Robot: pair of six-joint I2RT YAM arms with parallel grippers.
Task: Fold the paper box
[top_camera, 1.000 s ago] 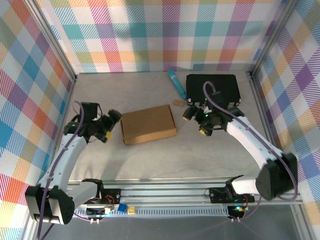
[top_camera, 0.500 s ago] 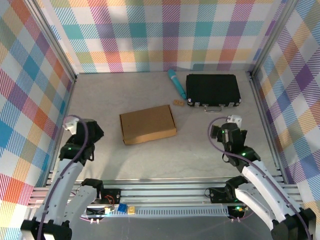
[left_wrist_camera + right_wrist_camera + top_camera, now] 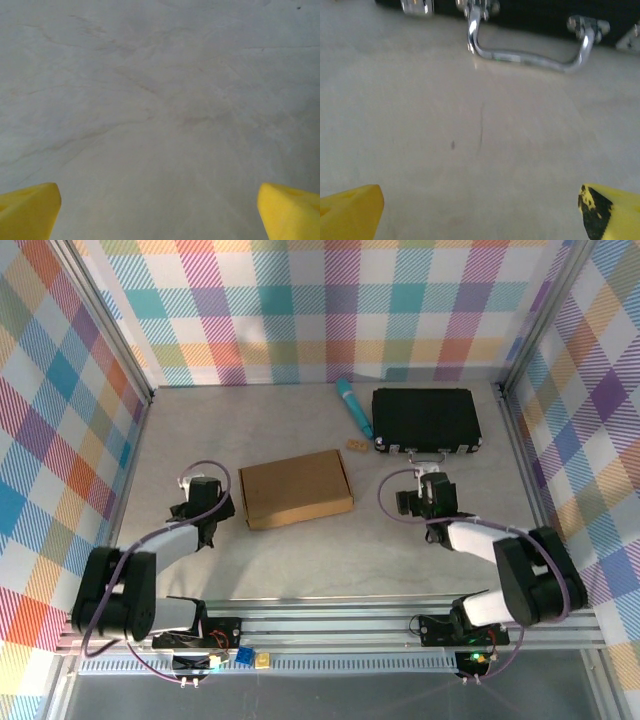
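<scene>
From above, we see the plain brown corrugated cardboard paper box (image 3: 296,489) lying flat near the middle of the pale, marbled desk (image 3: 300,565), its long edges turned slightly off square, with nothing touching it. The left arm (image 3: 160,543) is folded low at the box's left side, its black wrist close beside the box's left edge but apart from it. The right arm (image 3: 478,536) is folded low to the right of the box, its wrist just in front of the black rectangular case (image 3: 427,418) that sits at the far right of the desk. A teal pen-shaped tube (image 3: 352,407) lies left of the case, and a tiny tan scrap (image 3: 354,446) rests between the tube and the box's far corner. At the left wrist, we see two yellow fingertips (image 3: 27,212) in the bottom corners, so the left jaws stand wide apart and empty over bare desk. At the right wrist, the yellow fingertips (image 3: 350,212) likewise sit in the bottom corners, so the right jaws are spread wide and hold nothing. Ahead of them the case's curved chrome handle (image 3: 530,54) lies on the desk against the dark case edge (image 3: 545,15).
</scene>
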